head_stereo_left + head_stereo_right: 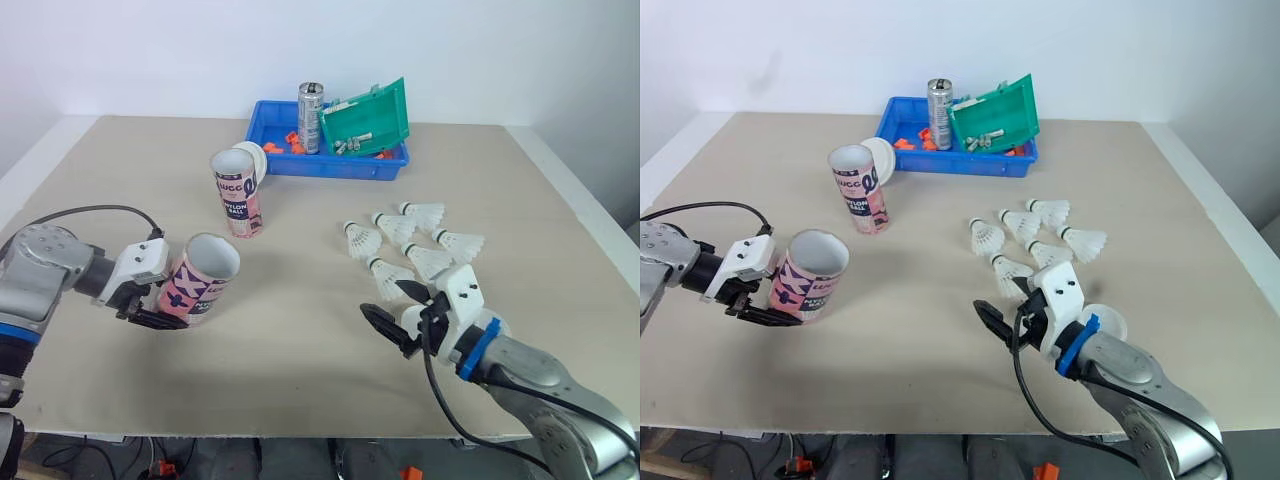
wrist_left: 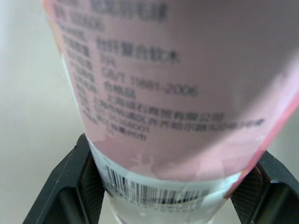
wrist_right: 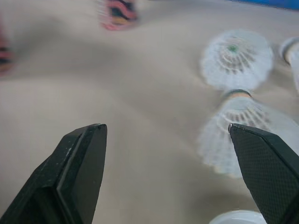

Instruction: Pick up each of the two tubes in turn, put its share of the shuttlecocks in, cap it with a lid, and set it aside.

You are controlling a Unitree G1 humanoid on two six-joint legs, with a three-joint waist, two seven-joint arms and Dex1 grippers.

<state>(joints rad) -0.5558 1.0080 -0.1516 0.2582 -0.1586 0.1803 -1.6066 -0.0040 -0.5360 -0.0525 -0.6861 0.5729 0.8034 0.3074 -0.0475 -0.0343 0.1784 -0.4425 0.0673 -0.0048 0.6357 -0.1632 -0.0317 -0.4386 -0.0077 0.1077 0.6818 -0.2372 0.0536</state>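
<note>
Over the table, my open right gripper [image 1: 396,306] hovers beside the nearest shuttlecock [image 1: 390,278] while my left gripper [image 1: 168,302] clamps a tilted pink tube [image 1: 200,275] near the left edge; filling is the step in hand, so next I likely pinch that shuttlecock.

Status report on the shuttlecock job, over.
Left pincer shut on tilted tube. Right pincer open, beside six shuttlecocks. Second tube upright, clear of both.

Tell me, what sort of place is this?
Probably a lab test bench: a beige table against white walls, a blue parts bin of hardware, and shuttlecocks laid out for practice.
</note>
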